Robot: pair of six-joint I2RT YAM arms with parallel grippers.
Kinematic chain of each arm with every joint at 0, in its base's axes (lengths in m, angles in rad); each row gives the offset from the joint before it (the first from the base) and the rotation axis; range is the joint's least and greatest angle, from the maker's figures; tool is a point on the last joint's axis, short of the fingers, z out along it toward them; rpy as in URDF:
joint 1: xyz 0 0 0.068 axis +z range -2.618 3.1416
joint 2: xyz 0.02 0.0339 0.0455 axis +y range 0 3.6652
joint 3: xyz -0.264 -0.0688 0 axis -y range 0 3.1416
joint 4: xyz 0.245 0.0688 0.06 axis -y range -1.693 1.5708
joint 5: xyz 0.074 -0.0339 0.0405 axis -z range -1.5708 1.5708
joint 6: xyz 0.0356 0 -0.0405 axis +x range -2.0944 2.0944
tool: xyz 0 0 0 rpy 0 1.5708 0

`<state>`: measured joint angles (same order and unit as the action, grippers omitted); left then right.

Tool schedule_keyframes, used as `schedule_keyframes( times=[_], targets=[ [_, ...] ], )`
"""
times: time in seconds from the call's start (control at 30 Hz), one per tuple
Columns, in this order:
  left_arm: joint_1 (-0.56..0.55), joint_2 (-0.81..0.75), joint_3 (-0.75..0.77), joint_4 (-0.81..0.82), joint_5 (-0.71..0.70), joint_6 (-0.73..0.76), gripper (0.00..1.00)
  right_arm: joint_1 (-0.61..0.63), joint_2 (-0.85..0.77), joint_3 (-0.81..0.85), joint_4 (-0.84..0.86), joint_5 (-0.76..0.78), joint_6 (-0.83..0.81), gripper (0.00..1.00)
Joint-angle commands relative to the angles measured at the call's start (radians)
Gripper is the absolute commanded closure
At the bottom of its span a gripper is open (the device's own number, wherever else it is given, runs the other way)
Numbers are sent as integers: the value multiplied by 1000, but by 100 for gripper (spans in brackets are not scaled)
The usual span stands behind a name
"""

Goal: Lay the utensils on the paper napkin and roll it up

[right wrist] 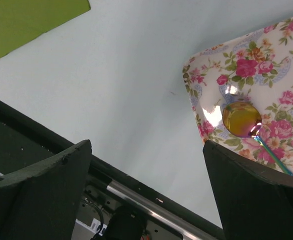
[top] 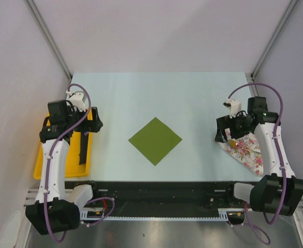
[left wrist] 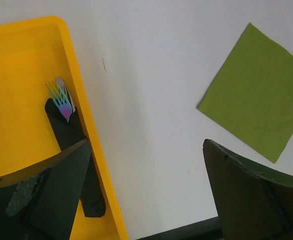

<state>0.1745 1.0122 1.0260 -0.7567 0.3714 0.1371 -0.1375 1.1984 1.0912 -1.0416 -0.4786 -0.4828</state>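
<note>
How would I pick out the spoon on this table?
Look at the right side of the pale table, where a white piece printed with pink flowers lies. The spoon rests on it. Its shiny gold oval bowl sets it apart from the rainbow-coloured fork in the yellow tray opposite.

Built as a left arm (top: 54, 155) and a right arm (top: 273, 150) of white links between chunky black joint housings, draped with looping purple cables (top: 47, 175), tipped by broad matt-black wedge-shaped claw fingers (left wrist: 51, 200), one scuffed grey at 8 o'clock in the left wrist view.
</note>
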Motion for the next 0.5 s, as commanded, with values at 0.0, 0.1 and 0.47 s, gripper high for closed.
schedule_keyframes(
  times=[0.0, 0.1, 0.47],
  targets=[
    [-3, -82, 0, 54, -54, -22, 0, 13, 53, 67, 0, 6, -34, 0],
    [-3, -98, -6, 98, -35, -33, 0, 22, 69, 84, 5, 52, -95, 0],
    [-3, -66, 49, 126, 155, 10, 0, -138, 306, 216, -75, 172, -365, 0]
  ],
)
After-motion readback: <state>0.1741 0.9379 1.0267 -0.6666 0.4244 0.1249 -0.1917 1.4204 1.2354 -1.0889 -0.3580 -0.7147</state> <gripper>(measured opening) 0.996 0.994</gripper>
